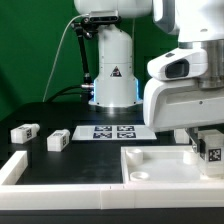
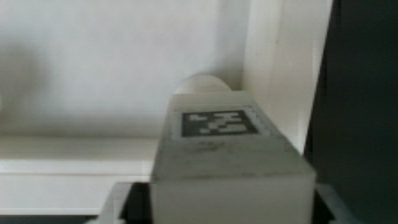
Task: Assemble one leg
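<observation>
My gripper (image 1: 207, 143) is at the exterior view's right, shut on a leg (image 1: 211, 151), a small white block with a black-and-white tag. In the wrist view the leg (image 2: 222, 150) fills the space between my dark fingers (image 2: 128, 203), tag facing the camera, and my gripper (image 2: 222, 205) holds it over a corner of the large white tray-like piece (image 2: 89, 80), close to its raised edge. I cannot tell whether the leg touches it. Two more legs (image 1: 25, 131) (image 1: 57, 141) lie on the black table at the exterior view's left.
The marker board (image 1: 112, 131) lies in front of the robot base (image 1: 112, 75). The large white tray-like piece (image 1: 150, 168) lies at the front right. A white rail (image 1: 14, 168) runs along the front left. Black table (image 2: 365, 100) shows beside the tray piece.
</observation>
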Tool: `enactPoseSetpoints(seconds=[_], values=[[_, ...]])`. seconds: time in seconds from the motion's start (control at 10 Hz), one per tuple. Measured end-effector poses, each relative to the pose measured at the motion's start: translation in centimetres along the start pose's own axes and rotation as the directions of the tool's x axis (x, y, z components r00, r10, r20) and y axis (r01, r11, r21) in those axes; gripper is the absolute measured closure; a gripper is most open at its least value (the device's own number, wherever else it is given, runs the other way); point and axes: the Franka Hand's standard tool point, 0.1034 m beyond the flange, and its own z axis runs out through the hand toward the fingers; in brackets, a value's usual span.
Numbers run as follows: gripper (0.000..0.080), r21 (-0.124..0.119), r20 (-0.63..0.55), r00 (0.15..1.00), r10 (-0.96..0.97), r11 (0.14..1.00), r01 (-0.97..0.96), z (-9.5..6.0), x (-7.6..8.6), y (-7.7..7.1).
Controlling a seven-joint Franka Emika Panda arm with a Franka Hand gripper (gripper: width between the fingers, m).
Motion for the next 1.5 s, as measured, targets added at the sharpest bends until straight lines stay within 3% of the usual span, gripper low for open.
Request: enactPoseSetpoints(seconds=[0.3,0.7,0.9,1.1,1.5], values=[[0.051,0.004,0.001,0.951,0.31,0.951,-0.31,0.0,-0.1,0.2],[0.0509,0.008,-0.005,0.75,0.661,0.75,-0.661,0.1,0.0,0.5],[0.0509,0.013,0.002,0.566,0.825,0.566,-0.825,0.1,-0.1,0.8],[0.0509,0.02,0.009,0.326,0.945,0.326,-0.945,0.1,-0.2,0.9],[0.0509,0.01,0.023,0.08,0.997,0.079,-0.997,0.2,-0.4,1.0]])
